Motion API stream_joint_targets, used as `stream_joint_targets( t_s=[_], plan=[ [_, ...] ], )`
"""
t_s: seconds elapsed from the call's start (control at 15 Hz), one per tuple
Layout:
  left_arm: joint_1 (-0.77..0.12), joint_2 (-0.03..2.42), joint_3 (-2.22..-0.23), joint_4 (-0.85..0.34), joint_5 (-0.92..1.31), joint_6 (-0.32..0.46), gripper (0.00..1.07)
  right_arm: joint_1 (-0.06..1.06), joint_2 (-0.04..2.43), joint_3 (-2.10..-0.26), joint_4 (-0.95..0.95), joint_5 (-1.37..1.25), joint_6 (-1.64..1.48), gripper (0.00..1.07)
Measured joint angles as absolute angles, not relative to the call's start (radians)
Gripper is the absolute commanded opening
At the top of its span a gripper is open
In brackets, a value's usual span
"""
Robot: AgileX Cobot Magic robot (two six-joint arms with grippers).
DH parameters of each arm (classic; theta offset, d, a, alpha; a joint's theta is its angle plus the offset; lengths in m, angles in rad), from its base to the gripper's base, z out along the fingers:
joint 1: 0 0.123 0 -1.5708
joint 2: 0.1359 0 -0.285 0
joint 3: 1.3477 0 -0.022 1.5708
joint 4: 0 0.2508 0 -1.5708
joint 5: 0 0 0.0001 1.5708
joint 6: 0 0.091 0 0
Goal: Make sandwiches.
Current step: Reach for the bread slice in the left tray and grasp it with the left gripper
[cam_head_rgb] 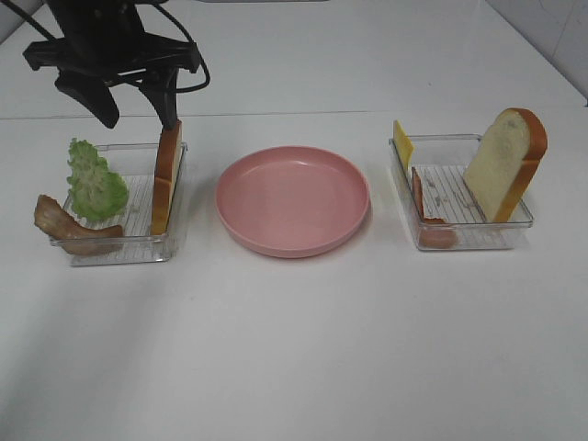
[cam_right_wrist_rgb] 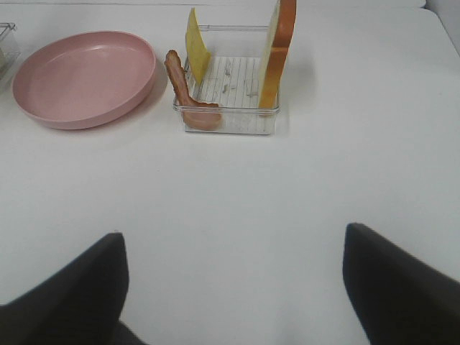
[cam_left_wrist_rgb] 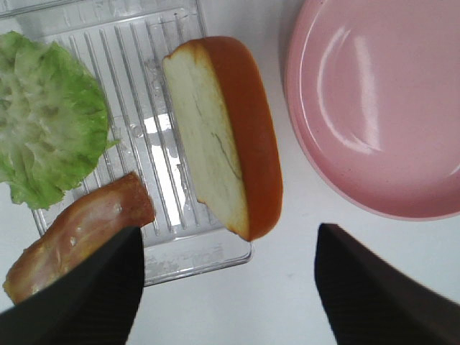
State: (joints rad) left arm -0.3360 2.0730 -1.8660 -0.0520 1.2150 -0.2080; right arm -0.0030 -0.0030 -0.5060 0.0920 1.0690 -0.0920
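Progress: nothing is assembled yet. The pink plate (cam_head_rgb: pixel 292 200) sits bare in the middle of the white table (cam_head_rgb: pixel 294 367), with no stack on it.

The sandwich parts lie split between two clear trays:
- left tray (cam_head_rgb: pixel 119 253): lettuce (cam_head_rgb: pixel 95 182); bacon strip (cam_head_rgb: pixel 69 225) draped over the near corner; left bread slice (cam_head_rgb: pixel 167 175) on edge against the wall nearest the plate
- right tray (cam_head_rgb: pixel 478 241): right bread slice (cam_head_rgb: pixel 505 165) upright and leaning at the far side; cheese (cam_head_rgb: pixel 401 145) standing at the back corner nearest the plate; ham strip (cam_head_rgb: pixel 432 220) hanging over the wall nearest the plate

Left gripper (cam_head_rgb: pixel 138 112) hovers above the left tray with its jaws part open and nothing in them. In the wrist view the fingers straddle the left bread slice from above. My read is that it is lining up to pick the first slice.

Right gripper (cam_right_wrist_rgb: pixel 233 287) is parked over bare table, well apart from the right tray, with jaws fully apart and empty.

Left to do: everything — base slice to the plate, fillings, then the top slice.

Writing: no brands or labels are readable. There are faint raised marks along the left tray's rim in the wrist view — too blurred to make out.
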Motion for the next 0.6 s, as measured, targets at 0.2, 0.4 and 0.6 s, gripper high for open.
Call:
stream_joint_targets(
  t_s=[0.2,0.4,0.6],
  plan=[
    [-0.336,2.115,-1.866,-0.052,1.215,-0.209,0.65,-0.003,-0.003,-0.506,0.092,1.069,-0.092,0.78],
    [-0.336,2.136,-1.868,-0.052,1.187,-0.21,0.65,-0.003,-0.003,-0.506,0.092,1.069,-0.092,0.78],
    [-0.336,2.152,-1.868,-0.053,1.121,-0.212,0.65,-0.003,-0.003,-0.506,0.092,1.069,-0.092,0.78]
  ],
)
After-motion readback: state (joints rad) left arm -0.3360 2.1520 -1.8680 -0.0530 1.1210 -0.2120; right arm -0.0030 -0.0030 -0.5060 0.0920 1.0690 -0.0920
